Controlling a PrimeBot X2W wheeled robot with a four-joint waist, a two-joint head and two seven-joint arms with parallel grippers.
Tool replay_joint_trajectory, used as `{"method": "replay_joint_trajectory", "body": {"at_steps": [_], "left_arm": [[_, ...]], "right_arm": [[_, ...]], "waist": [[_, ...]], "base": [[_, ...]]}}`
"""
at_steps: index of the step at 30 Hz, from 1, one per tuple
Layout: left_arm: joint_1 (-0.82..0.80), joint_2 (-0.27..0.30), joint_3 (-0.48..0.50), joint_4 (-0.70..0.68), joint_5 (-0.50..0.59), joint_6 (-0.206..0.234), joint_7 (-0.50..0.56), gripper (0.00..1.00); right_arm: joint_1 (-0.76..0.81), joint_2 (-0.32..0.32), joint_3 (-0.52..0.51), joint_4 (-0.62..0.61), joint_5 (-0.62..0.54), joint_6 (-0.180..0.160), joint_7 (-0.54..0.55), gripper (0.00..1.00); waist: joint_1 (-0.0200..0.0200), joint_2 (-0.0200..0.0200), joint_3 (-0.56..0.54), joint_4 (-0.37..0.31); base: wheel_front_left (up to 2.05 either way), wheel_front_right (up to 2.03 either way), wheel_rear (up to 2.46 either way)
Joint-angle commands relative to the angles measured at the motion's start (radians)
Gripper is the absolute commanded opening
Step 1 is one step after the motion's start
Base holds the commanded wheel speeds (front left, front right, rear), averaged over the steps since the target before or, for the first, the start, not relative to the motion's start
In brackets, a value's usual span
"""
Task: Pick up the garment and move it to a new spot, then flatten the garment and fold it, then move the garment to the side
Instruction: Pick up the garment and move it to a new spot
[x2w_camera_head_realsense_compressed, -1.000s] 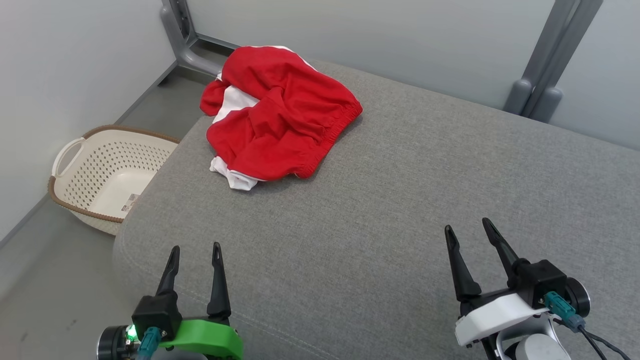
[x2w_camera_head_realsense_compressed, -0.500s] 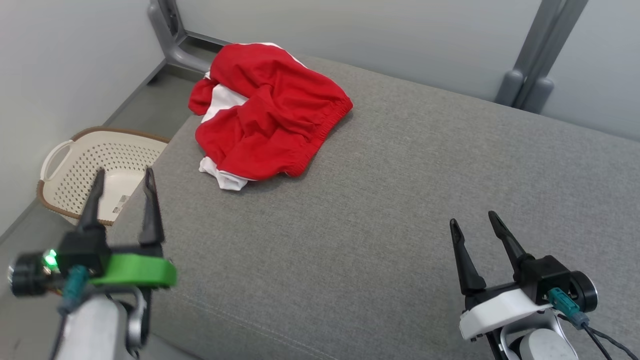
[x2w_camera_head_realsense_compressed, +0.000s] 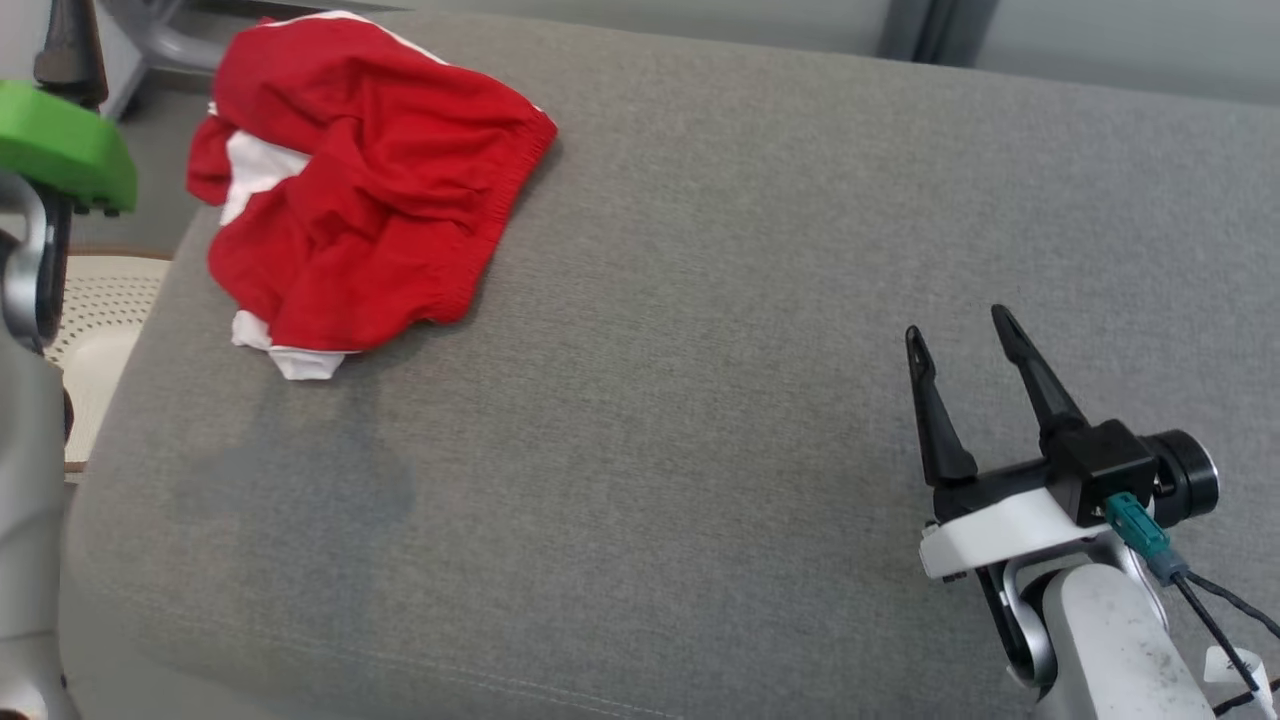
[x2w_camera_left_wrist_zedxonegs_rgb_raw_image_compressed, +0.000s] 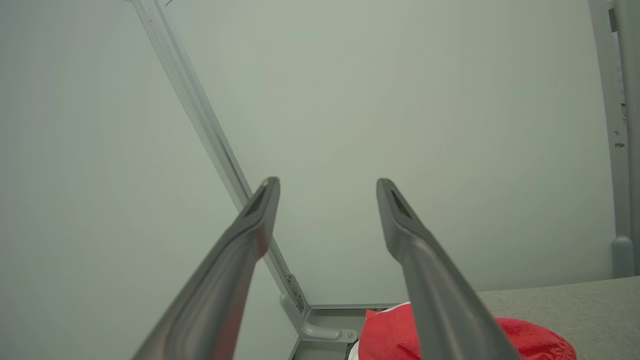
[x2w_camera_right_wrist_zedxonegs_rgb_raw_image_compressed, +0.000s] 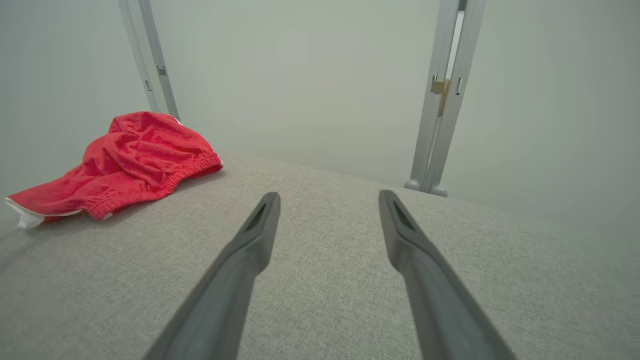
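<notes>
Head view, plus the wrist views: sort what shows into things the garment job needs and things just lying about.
Job in hand:
red garment, crumpled
grey padded surface under it
left gripper, open
right gripper, open

Lying about:
cream perforated basket beside the surface
grey frame posts behind

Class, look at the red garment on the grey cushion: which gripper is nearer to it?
Left. The left gripper is raised close by the garment's left side. The right gripper is far across the cushion, toward its near right.
</notes>
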Motion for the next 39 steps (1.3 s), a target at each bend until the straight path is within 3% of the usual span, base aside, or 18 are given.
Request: {"method": "replay_joint_trajectory", "body": {"at_steps": [1, 9, 16, 23, 29, 30, 32, 33, 39], "left_arm": [[-0.037, 0.006, -0.011, 0.04, -0.014, -0.008, 0.027, 1.0], [-0.15, -0.012, -0.141, 0.273, -0.119, -0.032, 0.198, 1.0], [-0.165, 0.015, -0.316, 0.346, -0.32, -0.032, 0.327, 1.0], [-0.199, 0.049, -0.332, 0.471, -0.38, -0.021, 0.385, 1.0], [-0.197, 0.037, -0.319, 0.578, -0.417, -0.015, 0.453, 0.99], [-0.2, 0.039, -0.32, 0.583, -0.421, -0.017, 0.449, 0.58], [-0.209, 0.045, -0.321, 0.584, -0.423, -0.019, 0.432, 0.11], [-0.212, 0.045, -0.325, 0.582, -0.423, -0.02, 0.426, 0.0], [-0.244, 0.068, -0.362, 0.549, -0.405, -0.03, 0.358, 0.0]], "right_arm": [[-0.021, -0.005, -0.006, -0.008, -0.011, 0.0, -0.003, 1.0], [-0.059, -0.004, -0.02, -0.04, -0.02, 0.0, -0.003, 1.0], [-0.079, -0.004, -0.012, -0.054, -0.01, 0.0, -0.003, 1.0], [-0.095, -0.004, 0.001, -0.056, 0.005, -0.001, -0.003, 1.0], [-0.095, -0.004, -0.007, -0.055, 0.007, 0.0, -0.003, 1.0], [-0.094, -0.004, -0.009, -0.054, 0.008, -0.001, -0.003, 1.0], [-0.092, -0.004, -0.012, -0.051, 0.009, 0.0, -0.003, 1.0], [-0.091, -0.004, -0.013, -0.05, 0.01, -0.001, -0.003, 1.0], [-0.078, -0.004, -0.008, -0.037, 0.025, -0.001, -0.003, 1.0]], "waist": [[-0.0001, 0.0, 0.158, -0.146], [-0.0001, 0.0, 0.262, -0.212], [-0.0001, 0.0, 0.313, -0.236], [-0.0001, 0.0, 0.34, -0.259], [-0.0001, 0.0, 0.338, -0.269], [-0.0001, 0.0, 0.335, -0.268], [-0.0001, 0.0, 0.326, -0.264], [-0.0001, 0.0, 0.321, -0.262], [-0.0001, 0.0, 0.261, -0.245]], "base": [[0.0, 0.0, 0.0], [0.0, 0.0, 0.0], [0.0, 0.0, 0.0], [0.0, 0.0, 0.0], [0.0, 0.0, 0.0], [0.0, 0.0, 0.0], [0.0, 0.0, 0.0], [0.0, 0.0, 0.0], [0.0, 0.0, 0.0]]}}
